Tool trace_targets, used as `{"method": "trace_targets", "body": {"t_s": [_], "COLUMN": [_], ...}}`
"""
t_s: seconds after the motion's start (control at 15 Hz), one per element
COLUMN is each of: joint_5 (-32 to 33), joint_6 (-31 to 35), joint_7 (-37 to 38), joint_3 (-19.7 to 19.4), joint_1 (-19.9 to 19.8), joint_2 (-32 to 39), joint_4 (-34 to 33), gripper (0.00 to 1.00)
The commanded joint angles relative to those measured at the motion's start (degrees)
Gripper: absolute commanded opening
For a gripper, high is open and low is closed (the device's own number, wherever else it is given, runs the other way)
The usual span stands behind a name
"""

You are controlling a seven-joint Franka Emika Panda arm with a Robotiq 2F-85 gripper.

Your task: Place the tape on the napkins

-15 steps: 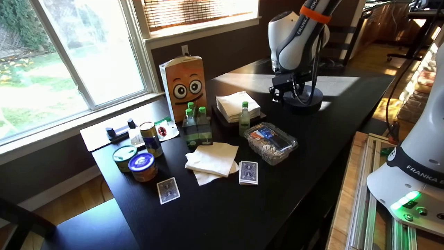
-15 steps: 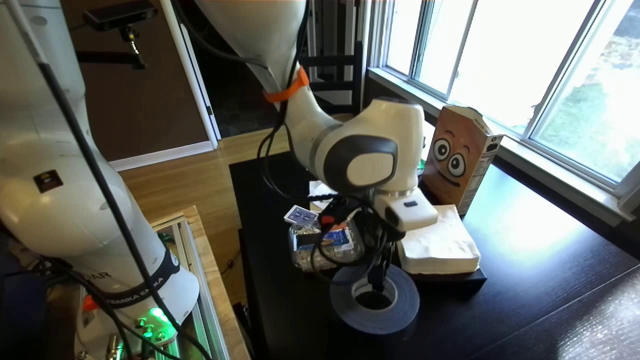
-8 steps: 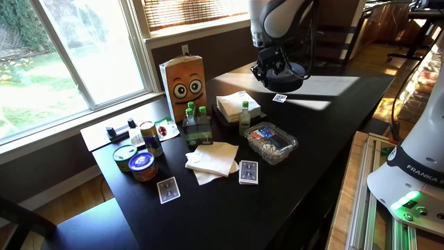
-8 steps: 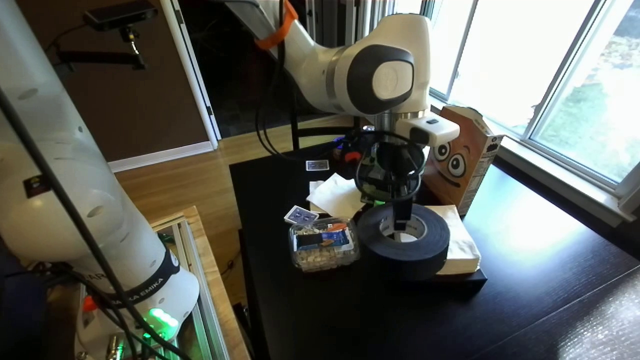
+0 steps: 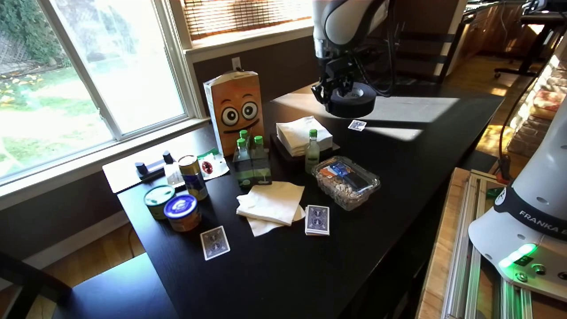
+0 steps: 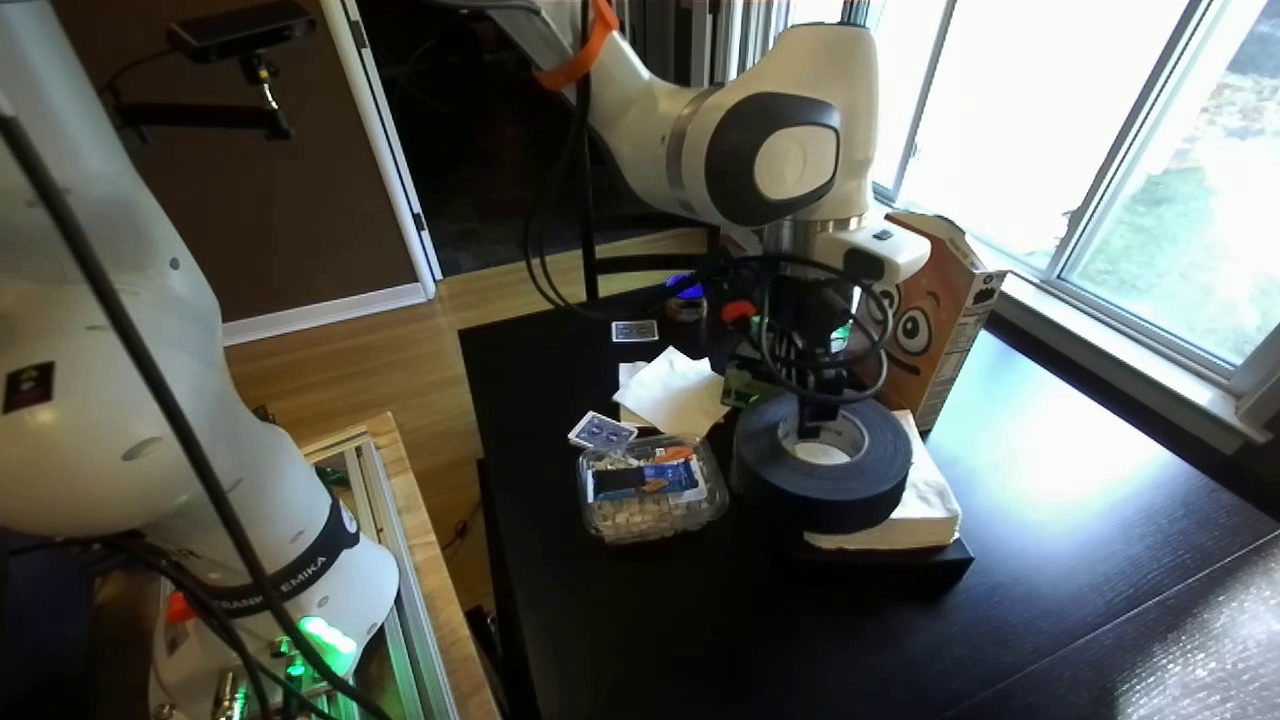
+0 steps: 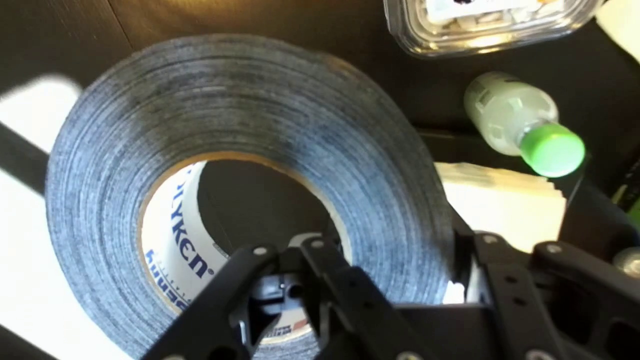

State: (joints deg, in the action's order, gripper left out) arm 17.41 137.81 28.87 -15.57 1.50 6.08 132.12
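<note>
Your end effector (image 7: 387,242) is pinching the wall of the tape (image 6: 825,482), one finger down in the centre hole, the other against the outside of the roll. You have the tape held up over the counter (image 5: 283,274), near the napkin stack (image 5: 305,135); in an exterior view it hides part of that stack from you. The stack rests on a dark tray (image 6: 915,567), and looser napkins (image 5: 272,201) lie flat on the counter.

Among your containers, the clear clamshell (image 5: 347,181) holds pale lumps, with something blue, orange and black at the top; you can't tell whether that is a label or a packet. Near it stands a green-capped bottle (image 7: 520,120), cloudy and pale. A dark green carrier (image 5: 261,175) holds more bottles, three green caps showing. The green-lidded tin (image 5: 159,197) and the orange tin (image 5: 184,221) with its blue lid stand side by side, just beside a tall canister (image 5: 192,179); their contents are hidden from you.

For lettering, inside the tape's core you can read blue capitals ending in "YKEN", with a ® mark; the other print there is cut off. The band (image 5: 536,221) on the arm's base reads "FRANKA". Your orange box (image 5: 241,106) wears a big-eyed cartoon face, and the white packet (image 5: 219,165) a red emblem, its wording too small to make out.
</note>
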Motion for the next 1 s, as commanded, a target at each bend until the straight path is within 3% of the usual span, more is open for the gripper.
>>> {"method": "trace_targets", "body": {"t_s": [0.0,0.2,0.4,0.93], "joint_5": [-2.5,-4.4,-6.2,-4.3], "joint_6": [-2.8,-1.5,-2.9,2.0], "joint_7": [-8.7,-14.9,-16.5,-11.8], "joint_3": [4.1,5.9,6.5,5.2], "joint_1": [-2.7,-3.9,-4.5,-1.6], "joint_2": [4.5,11.0,15.9,24.8], "joint_4": [-10.2,-17.2,-22.0,-25.3], "gripper": [0.21,0.21,0.21,0.21]}}
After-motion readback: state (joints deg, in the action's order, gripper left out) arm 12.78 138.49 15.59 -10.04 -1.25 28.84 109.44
